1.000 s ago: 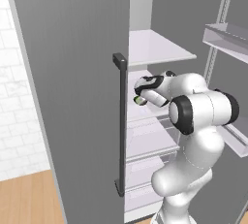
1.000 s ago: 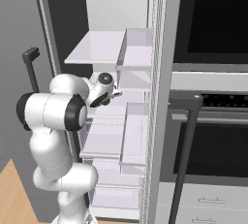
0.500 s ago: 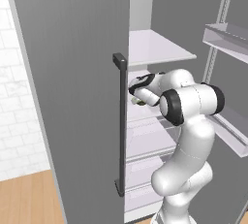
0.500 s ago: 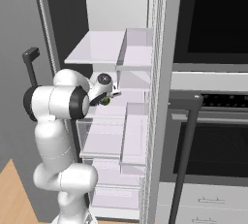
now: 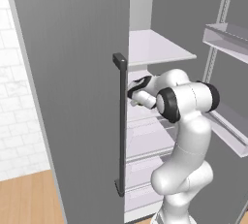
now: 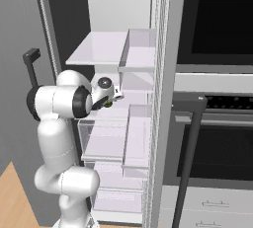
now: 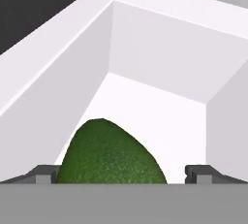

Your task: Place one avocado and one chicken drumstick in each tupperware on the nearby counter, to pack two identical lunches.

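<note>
Inside the open fridge [image 6: 118, 49], at mid-shelf height, the tool [image 6: 109, 98] is open around the avocado [image 7: 110, 156], its dark green body sitting between the two fingertips [image 7: 43, 173] above a white shelf [image 7: 160, 116].

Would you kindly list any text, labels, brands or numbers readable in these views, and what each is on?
None: no text, label, brand or number is readable on the fridge door, shelves, oven, avocado or gripper.
</note>
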Motion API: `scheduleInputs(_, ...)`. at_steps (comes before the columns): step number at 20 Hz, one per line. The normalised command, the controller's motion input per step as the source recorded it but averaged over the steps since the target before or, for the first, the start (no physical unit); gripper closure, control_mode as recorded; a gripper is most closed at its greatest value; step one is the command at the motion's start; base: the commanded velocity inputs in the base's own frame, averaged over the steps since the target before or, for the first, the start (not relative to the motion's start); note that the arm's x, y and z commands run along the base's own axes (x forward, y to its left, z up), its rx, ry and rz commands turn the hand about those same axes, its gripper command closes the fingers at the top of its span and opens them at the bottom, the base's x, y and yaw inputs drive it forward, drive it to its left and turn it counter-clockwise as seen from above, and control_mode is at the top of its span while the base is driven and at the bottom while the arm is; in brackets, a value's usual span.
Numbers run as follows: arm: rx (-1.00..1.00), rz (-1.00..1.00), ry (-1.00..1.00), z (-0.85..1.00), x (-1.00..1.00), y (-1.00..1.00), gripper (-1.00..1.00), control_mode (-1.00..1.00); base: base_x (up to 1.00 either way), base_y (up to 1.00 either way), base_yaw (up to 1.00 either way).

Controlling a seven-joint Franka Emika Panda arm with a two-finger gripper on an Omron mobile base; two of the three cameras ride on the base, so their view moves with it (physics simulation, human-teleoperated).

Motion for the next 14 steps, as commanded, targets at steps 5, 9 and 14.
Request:
scheduleInputs(5,-0.10,0.00,0.00,-0.63,0.00,0.03,-1.00,-1.00,0.00,0.00,0.00)
scheduleInputs(9,-0.02,0.00,0.00,-0.43,0.00,0.10,-1.00,-1.00,0.00,0.00,0.00)
scheduleInputs(14,0.00,0.00,0.00,-0.38,-0.09,0.08,1.00,-1.00,0.00,0.00,0.00)
